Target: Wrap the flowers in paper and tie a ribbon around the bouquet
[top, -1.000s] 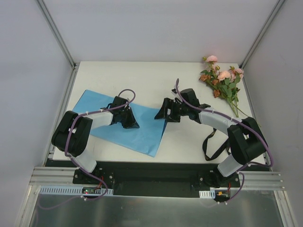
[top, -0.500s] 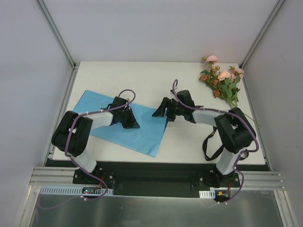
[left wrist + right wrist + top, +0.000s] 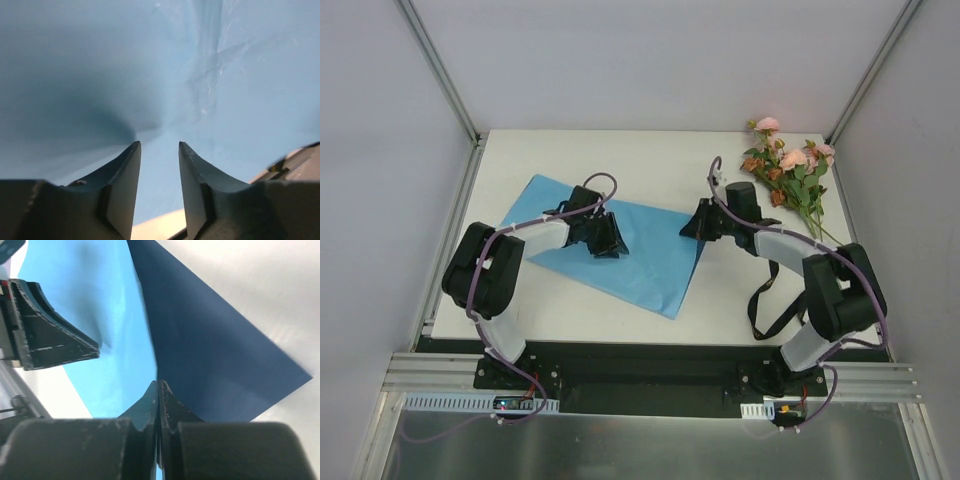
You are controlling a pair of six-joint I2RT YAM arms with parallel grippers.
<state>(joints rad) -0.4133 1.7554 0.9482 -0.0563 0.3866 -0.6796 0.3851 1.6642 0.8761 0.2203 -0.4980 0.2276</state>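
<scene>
Two grippers work one sheet of paper [image 3: 630, 265] lying left of centre: the left gripper [image 3: 159, 145], jaws narrowly parted, sits over its middle, while the right gripper [image 3: 159, 382] pinches its lifted right edge. Thin and floppy, the sheet likely creases easily, so edges suit gripping. One ribbon [image 3: 760, 305] and one bunch of flowers [image 3: 790, 170] wait rightward.

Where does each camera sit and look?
Top: above and behind, looking down on the left arm, right arm, paper and flowers.
Left wrist: on the left arm, facing the paper past the left gripper, fingers parted.
Right wrist: on the right arm, looking along the right gripper, shut on the paper's edge.
Both wrist views share the paper.
</scene>
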